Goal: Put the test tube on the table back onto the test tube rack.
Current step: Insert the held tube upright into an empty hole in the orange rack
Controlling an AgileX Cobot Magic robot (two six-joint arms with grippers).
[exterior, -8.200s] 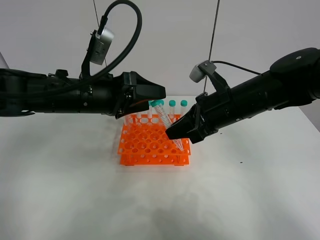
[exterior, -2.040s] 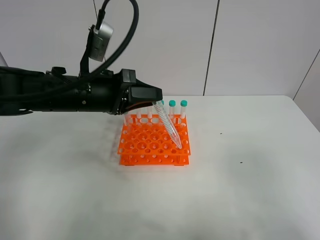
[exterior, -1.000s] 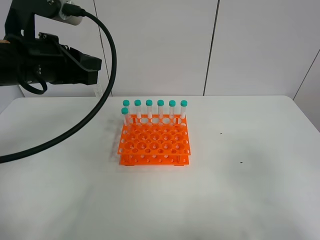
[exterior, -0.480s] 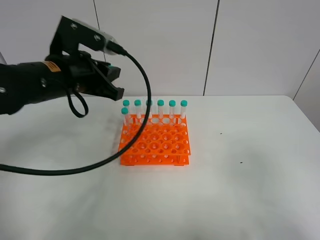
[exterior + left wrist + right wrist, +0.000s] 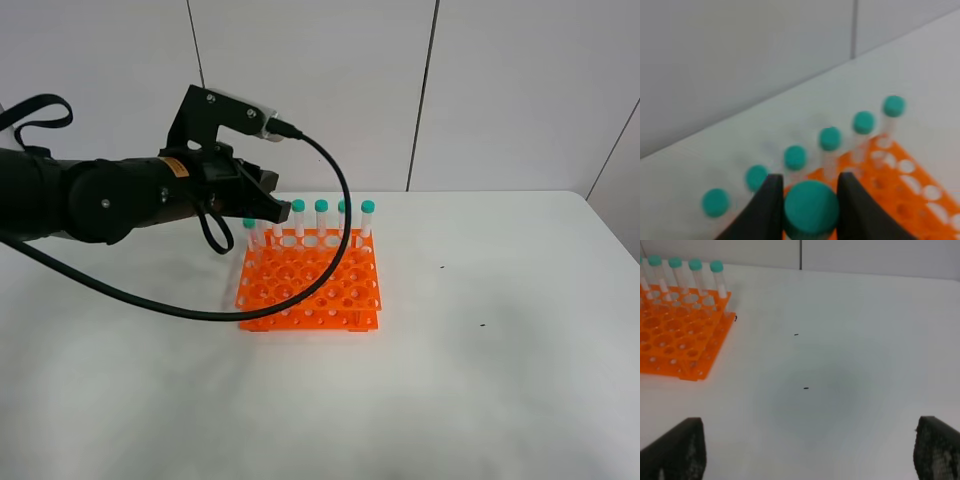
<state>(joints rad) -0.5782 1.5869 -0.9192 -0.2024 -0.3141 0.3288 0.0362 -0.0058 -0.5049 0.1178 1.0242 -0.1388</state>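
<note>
My left gripper [image 5: 810, 204] is pinched tight on the teal screw cap of the slim clear plastic test tube [image 5: 809, 215], so the tube hangs from me, off the large white table [image 5: 480, 380]. I hover over the back left corner of the bright orange plastic test tube rack [image 5: 310, 290], just above its back row of teal-capped tubes [image 5: 830, 138]. The held tube's body is hidden from me. My right gripper [image 5: 807, 452] has its jaws spread wide above the table, well apart from the rack, with nothing between them.
</note>
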